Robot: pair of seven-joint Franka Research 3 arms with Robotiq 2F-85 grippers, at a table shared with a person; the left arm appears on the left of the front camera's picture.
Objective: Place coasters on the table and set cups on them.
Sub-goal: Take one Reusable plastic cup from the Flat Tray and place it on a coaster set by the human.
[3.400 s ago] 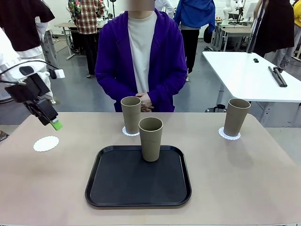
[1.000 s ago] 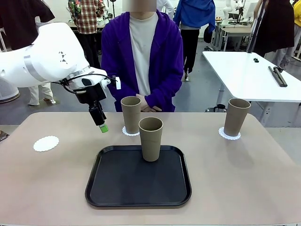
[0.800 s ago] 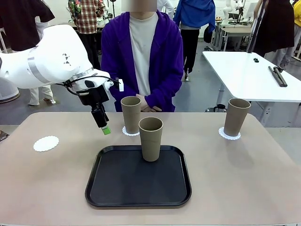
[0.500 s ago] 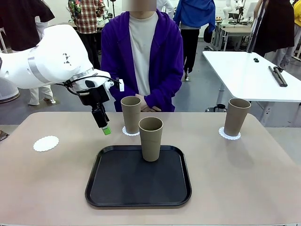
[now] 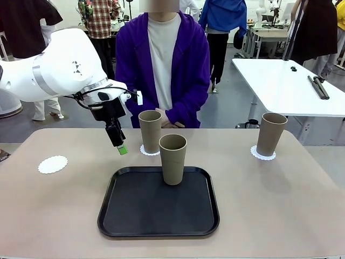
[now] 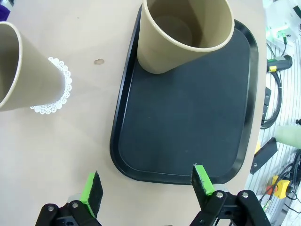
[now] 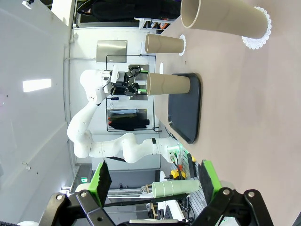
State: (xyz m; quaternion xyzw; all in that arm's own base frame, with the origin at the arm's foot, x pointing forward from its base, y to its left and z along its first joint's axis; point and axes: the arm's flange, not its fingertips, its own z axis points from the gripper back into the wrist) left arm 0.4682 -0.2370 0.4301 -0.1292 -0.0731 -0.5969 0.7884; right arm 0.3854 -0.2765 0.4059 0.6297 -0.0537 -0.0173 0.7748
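Three khaki cups stand on the beige table [image 5: 280,216]. One cup [image 5: 172,159] sits at the back of the black tray [image 5: 158,208]. Another cup [image 5: 150,131] stands on a white lacy coaster [image 5: 144,151] in front of the person. The last cup [image 5: 270,134] rests on a coaster [image 5: 262,156] at the right. A bare coaster [image 5: 53,164] lies at the far left. My left gripper [image 5: 119,144] hangs open and empty above the table, left of the tray cup [image 6: 183,35]; its fingers [image 6: 92,190] point down at the tray [image 6: 188,122]. My right gripper [image 7: 155,181] is open and empty, with the right cup [image 7: 221,19] ahead.
A person in a purple jacket [image 5: 161,65] stands at the far edge with hands clasped. A white table [image 5: 285,86] stands behind on the right. The front part of the tray is bare. My left arm [image 7: 108,84] appears far off in the right wrist view.
My left arm swung from the table's far left to beside the tray cup. Over the last half second it has barely moved. Cups and coasters stay put.
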